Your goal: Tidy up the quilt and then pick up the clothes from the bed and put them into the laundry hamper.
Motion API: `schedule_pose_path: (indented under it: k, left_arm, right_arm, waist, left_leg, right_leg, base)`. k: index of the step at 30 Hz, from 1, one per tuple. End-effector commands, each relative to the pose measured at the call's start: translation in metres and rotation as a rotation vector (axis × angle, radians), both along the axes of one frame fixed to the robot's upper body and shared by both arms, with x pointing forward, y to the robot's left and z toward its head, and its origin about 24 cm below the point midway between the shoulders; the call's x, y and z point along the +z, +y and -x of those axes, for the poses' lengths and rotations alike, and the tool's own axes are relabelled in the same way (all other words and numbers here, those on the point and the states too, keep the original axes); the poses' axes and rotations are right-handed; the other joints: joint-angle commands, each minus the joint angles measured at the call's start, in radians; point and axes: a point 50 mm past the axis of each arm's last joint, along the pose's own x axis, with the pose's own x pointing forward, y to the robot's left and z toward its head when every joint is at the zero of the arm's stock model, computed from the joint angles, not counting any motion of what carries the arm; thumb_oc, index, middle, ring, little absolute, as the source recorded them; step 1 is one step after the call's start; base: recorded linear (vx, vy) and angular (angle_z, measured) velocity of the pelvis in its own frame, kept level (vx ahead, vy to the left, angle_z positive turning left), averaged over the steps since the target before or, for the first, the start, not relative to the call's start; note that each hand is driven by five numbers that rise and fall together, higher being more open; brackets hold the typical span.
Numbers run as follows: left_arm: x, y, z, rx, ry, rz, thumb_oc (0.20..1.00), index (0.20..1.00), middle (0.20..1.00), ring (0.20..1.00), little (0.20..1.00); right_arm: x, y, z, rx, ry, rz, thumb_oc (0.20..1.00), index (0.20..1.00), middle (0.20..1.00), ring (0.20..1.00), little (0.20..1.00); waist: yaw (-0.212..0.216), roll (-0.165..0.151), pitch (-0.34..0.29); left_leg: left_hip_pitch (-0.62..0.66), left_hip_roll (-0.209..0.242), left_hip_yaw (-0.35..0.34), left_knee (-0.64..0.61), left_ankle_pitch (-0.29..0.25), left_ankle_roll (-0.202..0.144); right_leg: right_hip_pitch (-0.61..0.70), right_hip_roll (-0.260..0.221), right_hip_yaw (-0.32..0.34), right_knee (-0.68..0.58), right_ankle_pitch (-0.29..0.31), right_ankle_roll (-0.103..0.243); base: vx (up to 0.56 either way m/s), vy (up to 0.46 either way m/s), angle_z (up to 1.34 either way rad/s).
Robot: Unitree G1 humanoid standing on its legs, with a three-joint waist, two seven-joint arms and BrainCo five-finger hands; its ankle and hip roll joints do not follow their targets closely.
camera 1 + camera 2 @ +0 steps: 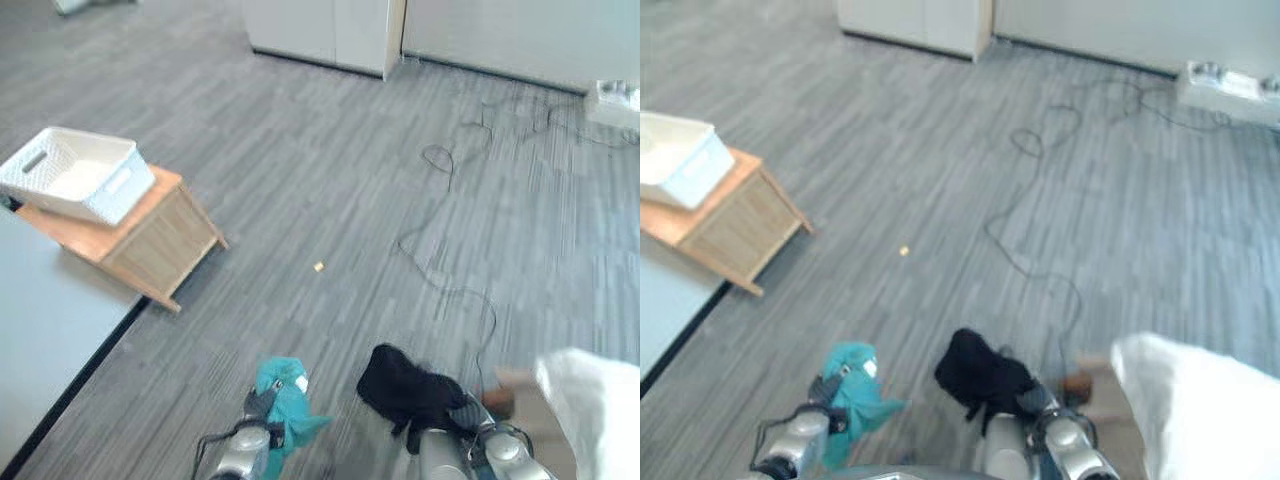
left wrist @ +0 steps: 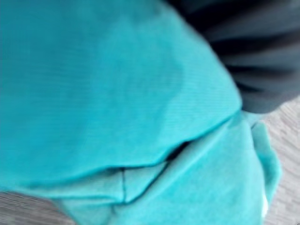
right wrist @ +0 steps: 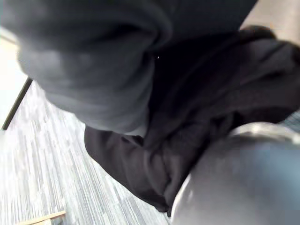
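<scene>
Fingers hidden under cloth: left hand (image 1: 262, 402) carries teal garment (image 1: 288, 400), right hand (image 1: 1038, 402) black garment (image 1: 408, 388); white hamper (image 1: 75, 175) ahead, drop-off pending.

Head eyes look down at floor (image 1: 330, 200); wrist views pressed against cloth.

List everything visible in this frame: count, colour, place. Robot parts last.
Hamper: one, white, on the wooden stand, to the robot's left.
Wooden stand: one, light wood, on the floor beside the wall.
Wall: one, pale surface, far left.
Teal garment: one, at the left hand.
Black garment: one, at the right hand.
White cloth: one, lower right.
Cabinets: white, far side.
Cable: black, across the grey floor.
Left hand: fingers hidden in teal cloth.
Right hand: fingers hidden in black cloth.
</scene>
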Motion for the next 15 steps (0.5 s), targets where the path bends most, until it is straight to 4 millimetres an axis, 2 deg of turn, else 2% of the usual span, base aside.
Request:
schedule_pose_path:
  k: [1, 2, 3, 4, 5, 7, 8, 9, 10, 11, 12, 13, 14, 15]
  left_arm:
    - [0.022, -0.004, -0.041, 0.017, -0.167, 0.047, 0.200, 0.200, 0.200, 0.200, 0.200]
    - [0.022, -0.003, -0.041, 0.017, -0.168, 0.047, 0.200, 0.200, 0.200, 0.200, 0.200]
    - [0.019, 0.002, -0.034, 0.037, -0.143, 0.045, 0.200, 0.200, 0.200, 0.200, 0.200]
    - [0.012, 0.003, -0.022, 0.032, -0.103, 0.043, 0.200, 0.200, 0.200, 0.200, 0.200]
    - [0.005, 0.004, -0.009, 0.054, -0.061, 0.050, 0.200, 0.200, 0.200, 0.200, 0.200]
    - [0.000, 0.002, 0.004, 0.082, -0.028, 0.072, 0.200, 0.200, 0.200, 0.200, 0.200]
    - [0.000, 0.002, 0.004, 0.082, -0.028, 0.072, 0.200, 0.200, 0.200, 0.200, 0.200]
    - [-0.005, 0.002, 0.012, 0.084, 0.005, 0.072, 0.200, 0.200, 0.200, 0.200, 0.200]
    - [-0.007, 0.000, 0.016, 0.087, 0.023, 0.072, 0.200, 0.200, 0.200, 0.200, 0.200]
    - [-0.011, -0.002, 0.022, 0.075, 0.068, 0.059, 0.200, 0.200, 0.200, 0.200, 0.200]
    - [-0.013, 0.000, 0.025, 0.081, 0.091, 0.049, 0.200, 0.200, 0.200, 0.200, 0.200]
    - [-0.014, 0.003, 0.026, 0.102, 0.102, 0.055, 0.200, 0.200, 0.200, 0.200, 0.200]
    - [-0.016, 0.006, 0.033, 0.113, 0.129, 0.057, 0.200, 0.200, 0.200, 0.200, 0.200]
    - [-0.017, 0.009, 0.036, 0.112, 0.144, 0.054, 0.200, 0.200, 0.200, 0.200, 0.200]
  right_arm:
    - [0.021, -0.008, -0.024, 0.061, -0.119, 0.036, 0.200, 0.200, 0.200, 0.200, 0.200]
    - [0.021, -0.008, -0.024, 0.061, -0.119, 0.036, 0.200, 0.200, 0.200, 0.200, 0.200]
    - [0.023, -0.007, -0.028, 0.058, -0.127, 0.026, 0.200, 0.200, 0.200, 0.200, 0.200]
    - [0.024, -0.008, -0.033, 0.058, -0.128, 0.029, 0.200, 0.200, 0.200, 0.200, 0.200]
    - [0.022, -0.005, -0.037, 0.056, -0.117, 0.029, 0.200, 0.200, 0.200, 0.200, 0.200]
    - [0.018, -0.003, -0.034, 0.064, -0.103, 0.033, 0.200, 0.200, 0.200, 0.200, 0.200]
    - [0.018, -0.003, -0.034, 0.064, -0.103, 0.033, 0.200, 0.200, 0.200, 0.200, 0.200]
    - [0.018, -0.004, -0.034, 0.064, -0.103, 0.042, 0.200, 0.200, 0.200, 0.200, 0.200]
    - [0.018, -0.004, -0.035, 0.058, -0.109, 0.040, 0.200, 0.200, 0.200, 0.200, 0.200]
    - [0.020, -0.008, -0.037, 0.034, -0.121, 0.040, 0.200, 0.200, 0.200, 0.200, 0.200]
    - [0.020, -0.012, -0.039, 0.017, -0.122, 0.046, 0.200, 0.200, 0.200, 0.200, 0.200]
    - [0.019, -0.010, -0.037, 0.002, -0.115, 0.026, 0.200, 0.200, 0.200, 0.200, 0.200]
    - [0.015, -0.011, -0.031, -0.011, -0.095, 0.027, 0.200, 0.200, 0.200, 0.200, 0.200]
    - [0.010, -0.009, -0.026, -0.025, -0.070, 0.012, 0.200, 0.200, 0.200, 0.200, 0.200]
  waist:
    - [0.070, -0.047, 0.107]
    - [0.066, -0.049, 0.104]
    - [0.124, -0.078, 0.123]
    - [0.162, -0.075, 0.119]
    - [0.188, -0.078, 0.106]
    - [0.216, -0.075, 0.078]
    - [0.215, -0.078, 0.077]
    - [0.227, -0.073, 0.060]
    - [0.231, -0.067, 0.048]
    - [0.237, -0.062, 0.029]
    - [0.245, -0.070, 0.026]
    - [0.240, -0.078, 0.010]
    - [0.240, -0.090, 0.002]
    - [0.245, -0.102, -0.001]
  left_leg:
    - [-0.252, -0.001, -0.011, 0.548, 0.297, 0.010]
    - [-0.260, -0.004, -0.014, 0.550, 0.298, 0.011]
    - [-0.394, -0.055, 0.033, 0.677, 0.224, 0.035]
    - [-0.443, -0.093, 0.053, 0.660, 0.177, 0.034]
    - [-0.481, -0.110, 0.094, 0.603, 0.158, 0.031]
    - [-0.485, -0.114, 0.170, 0.373, 0.145, 0.044]
    - [-0.485, -0.117, 0.171, 0.366, 0.150, 0.045]
    - [-0.486, -0.104, 0.213, 0.205, 0.162, 0.051]
    - [-0.474, -0.093, 0.254, 0.098, 0.181, 0.051]
    - [-0.492, -0.041, 0.392, -0.042, 0.232, 0.030]
    - [-0.504, -0.009, 0.469, -0.078, 0.260, 0.027]
    - [-0.466, -0.004, 0.494, -0.119, 0.278, 0.034]
    - [-0.436, -0.035, 0.486, -0.127, 0.275, 0.056]
    - [-0.416, -0.073, 0.461, -0.123, 0.264, 0.086]
  right_leg:
    - [0.232, 0.001, -0.038, -0.133, -0.052, -0.017]
    - [0.228, -0.002, -0.041, -0.132, -0.052, -0.017]
    - [0.323, 0.014, -0.064, -0.171, -0.094, -0.042]
    - [0.362, 0.018, -0.081, -0.190, -0.111, -0.034]
    - [0.383, 0.025, -0.088, -0.200, -0.129, -0.027]
    - [0.420, 0.044, -0.096, -0.200, -0.171, -0.007]
    - [0.417, 0.041, -0.096, -0.200, -0.171, -0.007]
    - [0.447, 0.055, -0.101, -0.200, -0.203, 0.005]
    - [0.482, 0.066, -0.121, -0.200, -0.228, 0.012]
    - [0.553, 0.086, -0.181, -0.200, -0.273, 0.023]
    - [0.591, 0.087, -0.238, -0.200, -0.275, 0.032]
    - [0.630, 0.085, -0.273, -0.191, -0.259, 0.048]
    - [0.634, 0.061, -0.289, -0.128, -0.221, 0.067]
    - [0.611, 0.028, -0.297, -0.012, -0.163, 0.089]
  base:
    - [0.26, -0.338, 0.77]
    - [0.49, -0.391, 0.23]
    - [0.57, -0.260, -0.14]
    - [0.79, -0.283, -0.25]
    - [0.62, -0.042, -0.10]
    - [0.53, 0.028, -0.11]
    - [0.46, 0.040, 0.00]
    - [0.46, 0.043, 0.24]
    - [0.89, 0.062, 0.56]
    - [0.88, 0.091, 0.86]
    - [0.91, 0.086, 1.20]
    - [0.66, 0.141, 1.62]
    - [0.63, 0.182, 1.68]
    - [0.40, 0.174, 1.54]
